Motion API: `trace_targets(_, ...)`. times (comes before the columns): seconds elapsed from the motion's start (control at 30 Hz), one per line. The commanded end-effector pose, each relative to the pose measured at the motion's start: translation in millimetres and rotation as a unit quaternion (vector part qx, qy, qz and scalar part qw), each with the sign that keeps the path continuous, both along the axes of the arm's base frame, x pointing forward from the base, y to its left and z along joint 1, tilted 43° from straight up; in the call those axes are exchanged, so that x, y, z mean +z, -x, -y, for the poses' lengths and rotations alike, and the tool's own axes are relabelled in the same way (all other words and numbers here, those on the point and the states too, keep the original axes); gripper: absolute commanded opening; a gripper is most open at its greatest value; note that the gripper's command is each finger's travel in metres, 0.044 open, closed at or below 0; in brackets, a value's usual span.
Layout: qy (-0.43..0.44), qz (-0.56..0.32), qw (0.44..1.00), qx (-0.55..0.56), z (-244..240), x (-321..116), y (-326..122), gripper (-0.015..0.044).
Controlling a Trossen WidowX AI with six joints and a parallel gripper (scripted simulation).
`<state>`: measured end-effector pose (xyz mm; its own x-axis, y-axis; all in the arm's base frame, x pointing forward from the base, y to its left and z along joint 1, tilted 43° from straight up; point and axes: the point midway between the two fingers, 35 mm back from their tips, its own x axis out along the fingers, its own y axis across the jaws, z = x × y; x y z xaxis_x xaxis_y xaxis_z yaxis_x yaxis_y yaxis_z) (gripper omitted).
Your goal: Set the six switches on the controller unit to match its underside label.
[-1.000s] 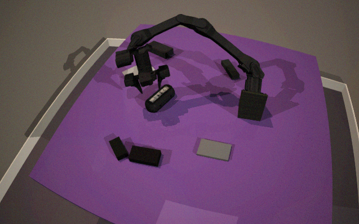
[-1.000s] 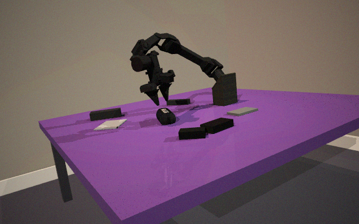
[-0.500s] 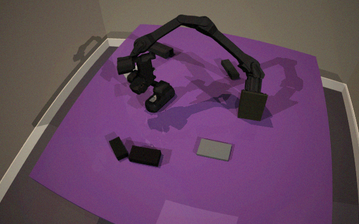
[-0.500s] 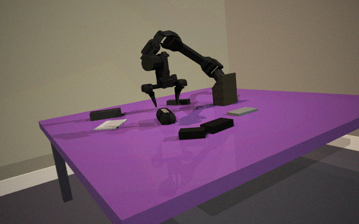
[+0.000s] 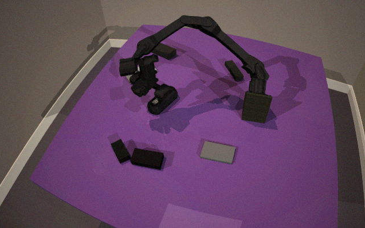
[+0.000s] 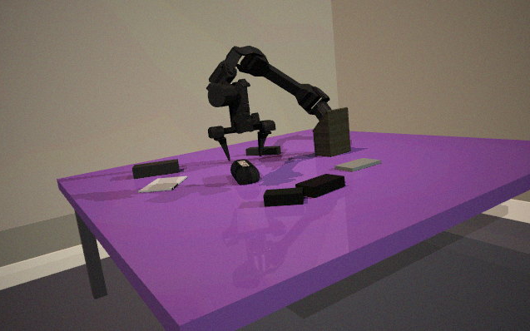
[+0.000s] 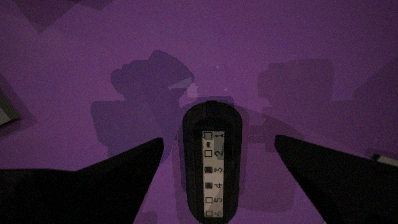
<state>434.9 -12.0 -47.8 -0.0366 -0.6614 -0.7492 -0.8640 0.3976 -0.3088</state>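
Observation:
The controller unit [image 5: 159, 109] [image 6: 245, 176] [image 7: 231, 170] is a dark, rounded oblong lying upside down on the purple bench, its label [image 7: 213, 175] facing up. In the wrist view, squares 3 and 4 are filled and 1, 2, 5 and 6 are empty; a small dash sits between 1 and 2. The switches are hidden underneath. My gripper [image 6: 245, 158] [image 7: 217, 141] is wide open and empty, pointing down above the unit. In the wrist view, its fingers stand on either side of the unit's long sides, apart from it.
Two black blocks [image 5: 147, 158] [image 6: 284, 198] lie close together near a pale grey slab [image 5: 218, 152] [image 6: 358, 165]. Two dark blocks [image 5: 234, 70] [image 6: 156, 169] lie farther back. A whitish plate [image 6: 163, 184] lies near the left edge. The arm's base block [image 5: 256, 107] [image 6: 332, 135] stands at the right.

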Motion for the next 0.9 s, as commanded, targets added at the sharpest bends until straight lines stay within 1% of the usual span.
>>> trace_targets(0.0, 0.002, -0.004, 1.0, -0.001, 6, -7, 2, 0.044)
trace_targets(0.87, 0.006, 0.001, 1.0, -0.011, 34, -38, 5, 0.044)
